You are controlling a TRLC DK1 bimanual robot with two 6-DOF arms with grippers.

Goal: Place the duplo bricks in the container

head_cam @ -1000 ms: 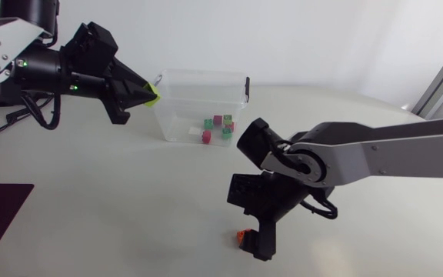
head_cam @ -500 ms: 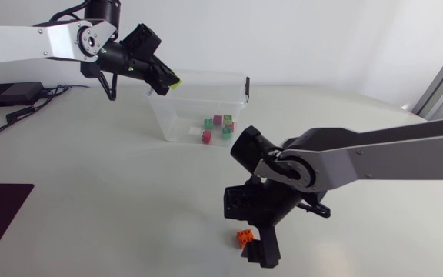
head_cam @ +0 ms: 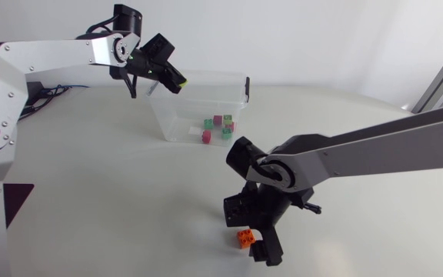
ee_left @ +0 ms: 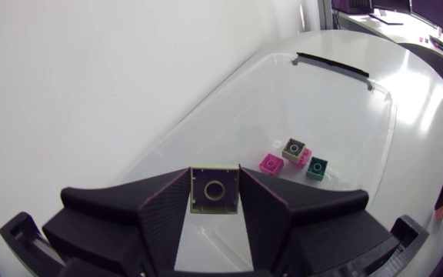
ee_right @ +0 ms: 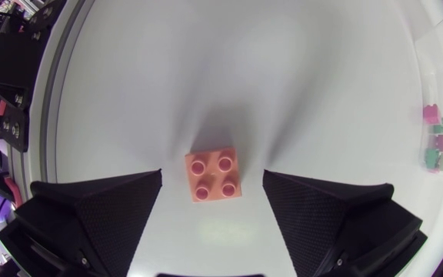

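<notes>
Head view: two arms over a white table (head_cam: 91, 192), the left arm (head_cam: 52, 55) coming in high from the left side, the right arm (head_cam: 375, 150) low from the right.
Left gripper (head_cam: 174, 79): matte black wedge fingers clamped from two sides on a yellow-green brick (ee_left: 214, 188), held in the air above the container's rim, at the end away from its black latch.
Yellow-green brick: pale, glossy, square; its hollow underside with one round tube faces the left wrist camera.
Container (head_cam: 177, 115): clear, thin-walled plastic tub, rectangular with rounded corners, open at the top, standing on the far middle of the table; a narrow black latch (head_cam: 246, 83) sits on its right end.
Loose bricks (head_cam: 218, 127): a handful of small pink and green blocks lying on the container's floor, clustered toward the latch end, some touching each other.
Right gripper (head_cam: 250, 237): pointed straight down at the near part of the table, fingers spread wide, one on each side of the orange brick, a gap of bare table showing on both sides in the right wrist view.
Orange brick (ee_right: 214, 175): smooth salmon-orange square with four round studs facing up, lying flat on the table, well apart from the container.
Table: plain, smooth, matte white, with soft grey shadows under the right gripper and the orange brick.
</notes>
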